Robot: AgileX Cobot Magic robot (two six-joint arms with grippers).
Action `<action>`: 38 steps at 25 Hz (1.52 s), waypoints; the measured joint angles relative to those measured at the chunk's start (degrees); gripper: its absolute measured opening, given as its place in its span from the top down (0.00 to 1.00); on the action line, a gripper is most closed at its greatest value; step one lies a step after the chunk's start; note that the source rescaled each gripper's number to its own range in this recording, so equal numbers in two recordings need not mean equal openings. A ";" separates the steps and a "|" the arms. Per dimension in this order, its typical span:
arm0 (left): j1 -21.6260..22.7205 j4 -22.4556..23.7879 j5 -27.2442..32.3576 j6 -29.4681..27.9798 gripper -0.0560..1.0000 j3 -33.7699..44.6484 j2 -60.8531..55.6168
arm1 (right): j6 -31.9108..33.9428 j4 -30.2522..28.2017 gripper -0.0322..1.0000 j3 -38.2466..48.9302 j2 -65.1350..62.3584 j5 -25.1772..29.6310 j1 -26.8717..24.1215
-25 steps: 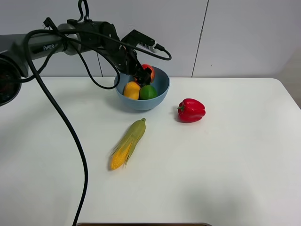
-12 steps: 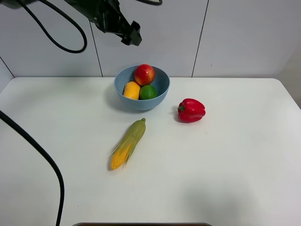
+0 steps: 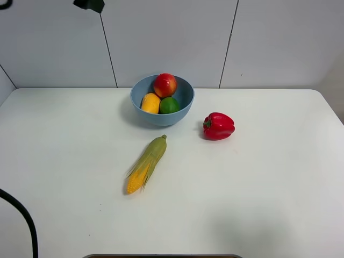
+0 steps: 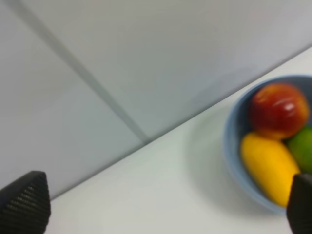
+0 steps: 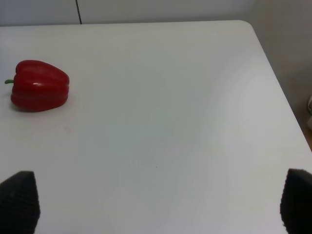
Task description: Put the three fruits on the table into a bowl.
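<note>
So we're looking at the bowl sitting near the back edge of the table, a bit left of the middle, and all three fruits are lying inside it: apple at the back, mango-ish yellow one front left, lime front right. By our reckoning the task is basically finished

Our left gripper is hanging high off the table with its fingers spread wide and nothing between them. Our right gripper is also wide open and empty, looking over the right part of the table with the pepper off to one side

What we're worrying about from here:
- the apple is riding high on the other two, so any bump to the bowl might be rolling it out over the rim
- the pepper and the corn are sitting on the table in front of the bowl, and neither is one of our fruits, so grabbing either now would be spoiling a done job
- there's a cable looping by the front left corner, so a low swing could be dragging it into the corn
</note>
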 joint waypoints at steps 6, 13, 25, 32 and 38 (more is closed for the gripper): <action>4.53 1.19 6.36 -0.98 0.02 0.00 -6.63 | 0.00 0.00 0.00 0.00 0.00 0.00 0.00; 8.48 1.24 13.69 -2.94 0.02 0.00 -13.26 | 0.00 0.00 0.00 0.00 0.00 0.00 0.00; 13.82 1.24 17.42 -3.89 0.01 -0.01 -23.59 | 0.00 0.00 0.00 0.00 0.00 0.00 0.00; 16.00 1.36 17.42 -4.07 0.01 4.70 -32.79 | 0.00 0.00 0.00 0.00 0.00 0.00 0.00; 16.12 5.49 17.54 -5.48 0.01 16.22 -43.71 | 0.00 0.00 0.00 0.00 0.00 0.00 0.00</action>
